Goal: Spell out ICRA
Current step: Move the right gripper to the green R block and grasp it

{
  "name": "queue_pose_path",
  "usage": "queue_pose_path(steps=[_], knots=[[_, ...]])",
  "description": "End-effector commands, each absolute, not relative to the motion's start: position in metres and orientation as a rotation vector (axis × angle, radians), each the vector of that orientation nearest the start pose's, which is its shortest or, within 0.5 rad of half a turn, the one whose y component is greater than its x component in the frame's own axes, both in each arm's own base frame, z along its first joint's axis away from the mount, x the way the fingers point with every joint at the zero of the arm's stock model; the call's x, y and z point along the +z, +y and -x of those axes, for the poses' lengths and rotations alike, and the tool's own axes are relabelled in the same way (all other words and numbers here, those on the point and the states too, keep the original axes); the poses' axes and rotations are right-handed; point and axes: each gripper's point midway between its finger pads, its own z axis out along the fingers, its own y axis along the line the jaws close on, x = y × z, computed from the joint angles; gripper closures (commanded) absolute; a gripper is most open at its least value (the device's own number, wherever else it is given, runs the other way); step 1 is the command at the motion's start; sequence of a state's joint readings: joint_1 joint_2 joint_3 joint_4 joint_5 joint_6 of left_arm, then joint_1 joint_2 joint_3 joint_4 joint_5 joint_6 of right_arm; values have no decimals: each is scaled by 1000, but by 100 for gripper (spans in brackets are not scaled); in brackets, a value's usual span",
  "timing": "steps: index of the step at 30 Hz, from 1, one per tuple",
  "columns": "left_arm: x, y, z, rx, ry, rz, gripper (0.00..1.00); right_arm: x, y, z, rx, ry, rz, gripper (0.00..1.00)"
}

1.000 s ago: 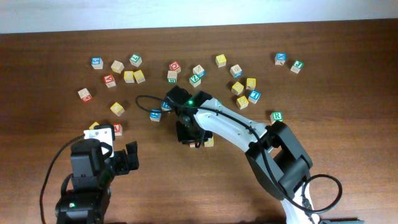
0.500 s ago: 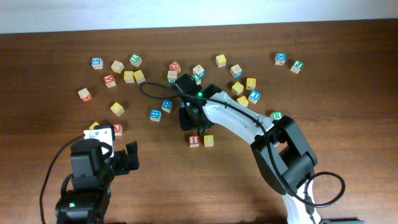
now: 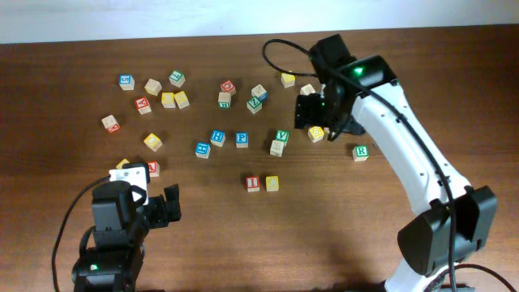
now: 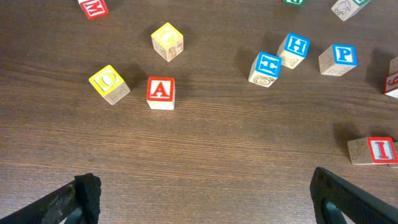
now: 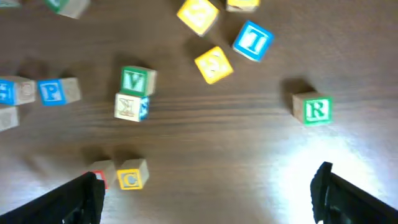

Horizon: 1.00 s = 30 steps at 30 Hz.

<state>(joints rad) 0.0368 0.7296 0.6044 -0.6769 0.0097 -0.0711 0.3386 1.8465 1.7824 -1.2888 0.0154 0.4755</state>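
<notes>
Spelling ICRA: the red I block (image 3: pixel 253 183) sits on the wooden table (image 3: pixel 340 235) with the yellow C block (image 3: pixel 272 183) just beside it on its right. The green R block (image 3: pixel 360 152) lies well off to the I block's right, and the red A block (image 3: pixel 152 169) well off to its left. My right gripper (image 5: pixel 208 202) hangs far beyond the I block, fingers wide apart and empty. My left gripper (image 4: pixel 205 202), near the A block, is also spread and holds nothing.

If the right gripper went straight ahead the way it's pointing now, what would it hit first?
Probably bare table: the open right gripper has no block between its fingers. Farther along that line sits a yellow block, though depth is unclear.
</notes>
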Motion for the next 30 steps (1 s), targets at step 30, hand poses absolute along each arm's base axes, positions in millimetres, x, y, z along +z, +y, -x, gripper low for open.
queue_pose_path(steps=[30], knots=[[149, 10, -247, -12, 2351, 118, 1, 168, 139, -373, 207, 2942, -205, 2]])
